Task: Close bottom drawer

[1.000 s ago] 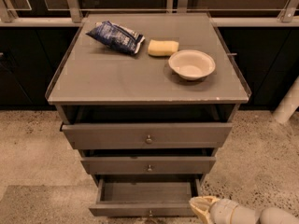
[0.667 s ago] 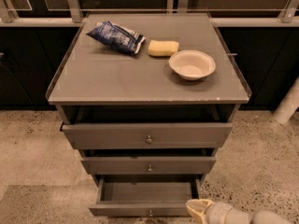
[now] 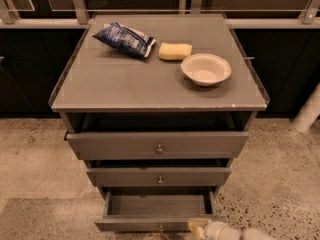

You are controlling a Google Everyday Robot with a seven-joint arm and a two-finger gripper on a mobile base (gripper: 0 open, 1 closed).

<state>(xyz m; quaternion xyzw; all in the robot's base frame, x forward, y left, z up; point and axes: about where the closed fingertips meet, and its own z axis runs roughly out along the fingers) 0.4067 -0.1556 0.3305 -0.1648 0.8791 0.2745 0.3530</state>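
The bottom drawer (image 3: 150, 223) of the grey cabinet is pulled out the farthest of the three, and its inside looks empty. Its slim grey front carries a small round knob (image 3: 160, 228) at the frame's lower edge. My gripper (image 3: 199, 226) comes in from the lower right. Its pale yellowish tip is at the right end of the drawer front, at about the same height. I cannot tell whether it touches the front. The arm (image 3: 240, 232) trails off to the right.
The middle drawer (image 3: 159, 176) and top drawer (image 3: 158, 145) also stand slightly out. On the cabinet top (image 3: 120, 84) lie a blue chip bag (image 3: 124, 39), a yellow sponge (image 3: 175, 51) and a white bowl (image 3: 206, 69). A white post (image 3: 307, 111) stands at the right on the speckled floor.
The gripper has moved left along the bottom drawer's front. The drawer has not visibly moved.
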